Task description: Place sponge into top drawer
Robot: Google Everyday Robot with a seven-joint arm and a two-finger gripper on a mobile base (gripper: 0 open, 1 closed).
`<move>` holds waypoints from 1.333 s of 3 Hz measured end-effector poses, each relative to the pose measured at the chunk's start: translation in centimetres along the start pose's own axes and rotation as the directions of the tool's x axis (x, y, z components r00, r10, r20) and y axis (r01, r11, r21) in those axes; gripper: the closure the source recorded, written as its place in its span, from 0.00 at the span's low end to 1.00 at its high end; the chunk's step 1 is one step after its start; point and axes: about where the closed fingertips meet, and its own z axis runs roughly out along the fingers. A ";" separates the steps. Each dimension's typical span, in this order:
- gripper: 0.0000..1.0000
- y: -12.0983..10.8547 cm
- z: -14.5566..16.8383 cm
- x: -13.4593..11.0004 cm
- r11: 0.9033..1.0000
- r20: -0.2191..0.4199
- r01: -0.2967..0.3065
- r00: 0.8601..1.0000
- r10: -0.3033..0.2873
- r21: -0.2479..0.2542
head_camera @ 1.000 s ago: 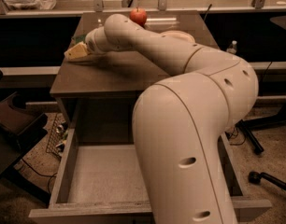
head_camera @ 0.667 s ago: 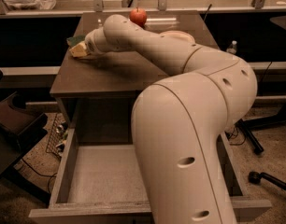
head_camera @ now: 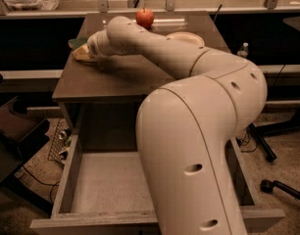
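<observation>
The gripper (head_camera: 87,53) was at the small green-and-yellow foam sponge (head_camera: 77,47), at the left rear of the brown wooden worktop (head_camera: 115,80); whether it held the sponge could not be told. The wide grey-brown wooden top drawer (head_camera: 66,173) stood open below. Risk: a weak edge hold could drop the sponge outside the drawer.

Jaws by the sponge (head_camera: 79,49) on the cabinet (head_camera: 115,80), behind the top drawer (head_camera: 65,177).

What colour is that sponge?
The sponge is dark green over pale yellow, camera view; the gripper is at it, on the cabinet top.
</observation>
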 end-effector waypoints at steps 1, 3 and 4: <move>1.00 0.0 0.0 0.0 1.000 0.000 0.000 1.000 0.000 -0.001; 1.00 -2.8 -7.5 -3.6 0.986 0.047 0.099 0.993 -0.106 0.132; 1.00 -3.6 -11.1 -3.8 0.981 0.064 0.113 0.990 -0.124 0.158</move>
